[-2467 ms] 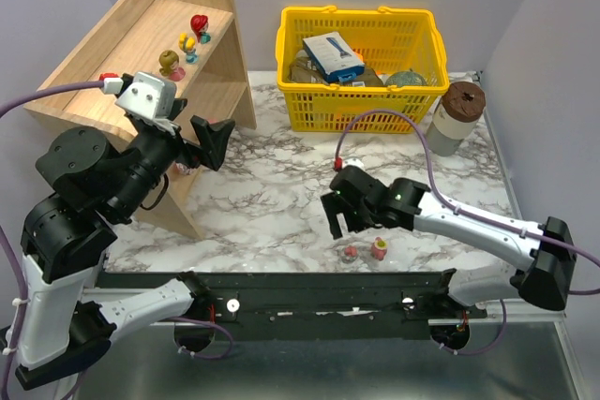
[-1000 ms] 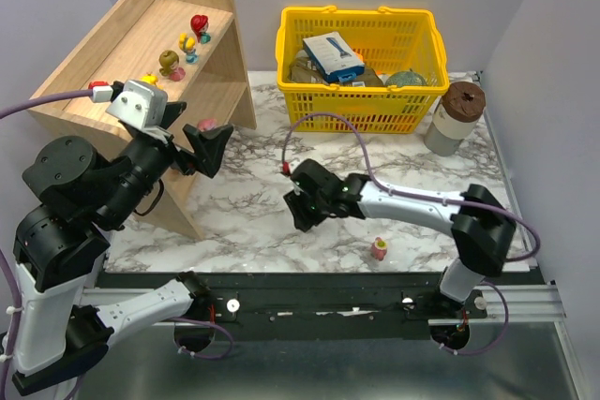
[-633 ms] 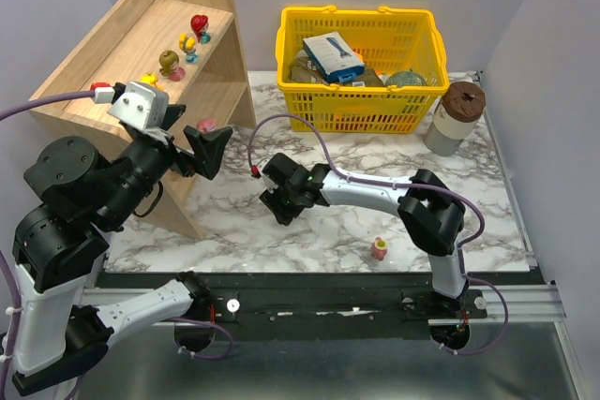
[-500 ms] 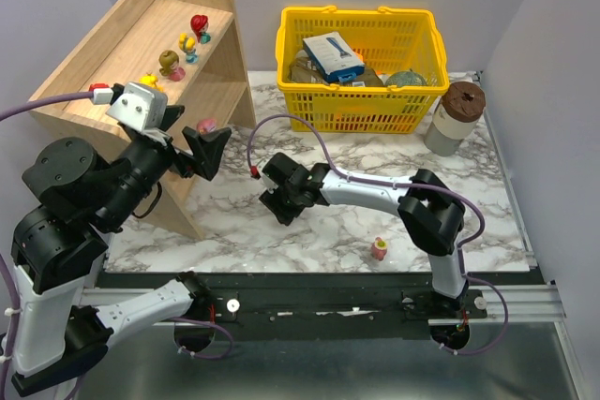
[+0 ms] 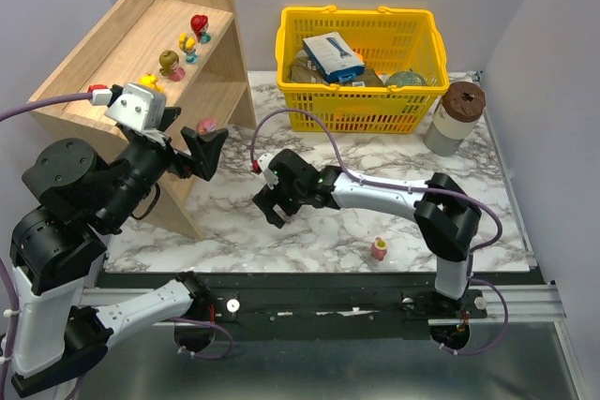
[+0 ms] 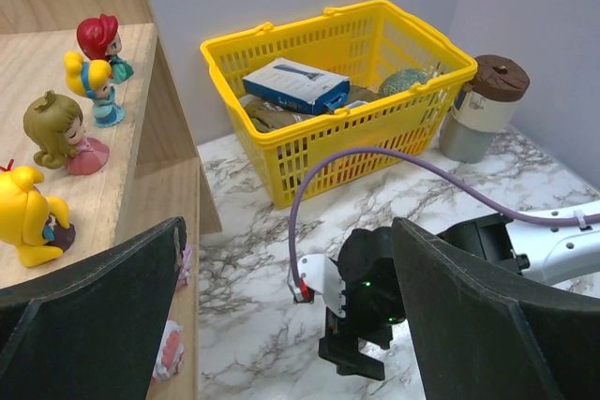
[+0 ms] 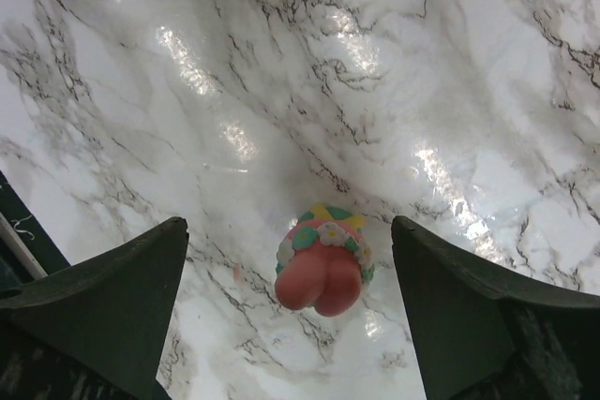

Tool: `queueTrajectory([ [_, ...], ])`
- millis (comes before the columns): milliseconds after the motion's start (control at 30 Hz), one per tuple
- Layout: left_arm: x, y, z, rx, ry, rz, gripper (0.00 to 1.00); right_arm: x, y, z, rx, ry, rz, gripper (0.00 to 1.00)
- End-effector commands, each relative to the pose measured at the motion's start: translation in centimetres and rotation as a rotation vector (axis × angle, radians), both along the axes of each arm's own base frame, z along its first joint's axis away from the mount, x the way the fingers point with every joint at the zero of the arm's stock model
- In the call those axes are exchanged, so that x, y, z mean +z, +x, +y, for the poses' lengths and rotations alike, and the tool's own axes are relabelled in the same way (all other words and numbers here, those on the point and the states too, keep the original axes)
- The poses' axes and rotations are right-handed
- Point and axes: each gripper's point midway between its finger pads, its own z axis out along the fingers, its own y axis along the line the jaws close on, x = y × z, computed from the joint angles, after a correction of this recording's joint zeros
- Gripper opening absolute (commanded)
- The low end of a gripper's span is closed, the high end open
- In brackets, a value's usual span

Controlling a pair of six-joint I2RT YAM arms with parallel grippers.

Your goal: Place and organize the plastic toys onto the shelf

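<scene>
At the near edge of the worktop (image 5: 309, 236), right of middle: lone toy (image 5: 379, 249), pink and yellow, upright, well apart from both arms. Seen from above only.

Further in, near the middle: right gripper (image 5: 271, 212), pointed down at the marble. Nothing to see under it from above. From the right wrist: fingers (image 7: 103, 316) spread wide and released, pink toy (image 7: 319, 269) on the marble between them, touching neither. Upright or tipped, cannot tell.

Toward the left edge: left gripper (image 5: 214, 149), raised beside the shelf (image 5: 141, 7), fingers wide apart, grasping nothing.

Far left corner: shelf, standing at an angle. On its top tier, a row of four, clearest from the left wrist: yellow toy (image 6: 28, 217) nearest, then olive-haired toy (image 6: 61, 133), blonde toy (image 6: 91, 86), red-haired toy (image 6: 98, 39). On the lower tier, from the left wrist: two pinkish toys (image 6: 169, 361), partly behind the left finger. From above, just one of them showing, past the left gripper.

Far edge, middle: yellow basket (image 5: 361, 14) with a blue-and-white box (image 5: 333, 55) on top of its goods. Just beside it on the right: canister (image 5: 457, 117) with a brown lid. Both in the top and left wrist views, neither in the right wrist view.
</scene>
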Motion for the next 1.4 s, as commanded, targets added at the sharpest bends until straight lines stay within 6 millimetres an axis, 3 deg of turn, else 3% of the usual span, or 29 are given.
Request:
queueTrajectory([
  [0, 0.8, -0.3, 0.9, 0.025, -0.018, -0.018, 0.99, 1.9, 1.5, -0.2, -0.116, 0.123, -0.103, 0.96],
  [100, 0.8, -0.2, 0.8, 0.026, -0.018, -0.014, 0.99, 2.5, 2.5, -1.3, -0.219, 0.182, -0.169, 0.96],
  [167, 0.7, -0.1, 0.7, 0.026, -0.015, -0.011, 0.99, 3.3, 2.9, -1.2, -0.247, 0.239, -0.196, 0.96],
  [300, 0.9, 0.0, 0.7, 0.029, -0.016, -0.012, 0.99, 3.2, 3.2, -0.7, -0.260, 0.293, -0.216, 0.96],
  [633, 0.9, 0.1, 0.6, 0.032, -0.016, -0.007, 0.99, 0.7, 2.5, -1.1, -0.307, 0.315, -0.156, 0.85],
  [900, 0.6, 0.3, 0.7, 0.044, -0.005, -0.003, 0.99, -1.5, 1.6, -2.2, -0.322, 0.281, -0.111, 0.83],
  [1100, 0.4, 0.4, 0.7, 0.049, -0.001, 0.000, 0.99, -2.3, 1.0, -2.3, -0.320, 0.271, -0.082, 0.79],
  [1367, 0.4, 0.4, 0.8, 0.052, 0.000, 0.001, 0.99, -3.2, 0.8, -2.1, -0.314, 0.256, -0.059, 0.68],
])
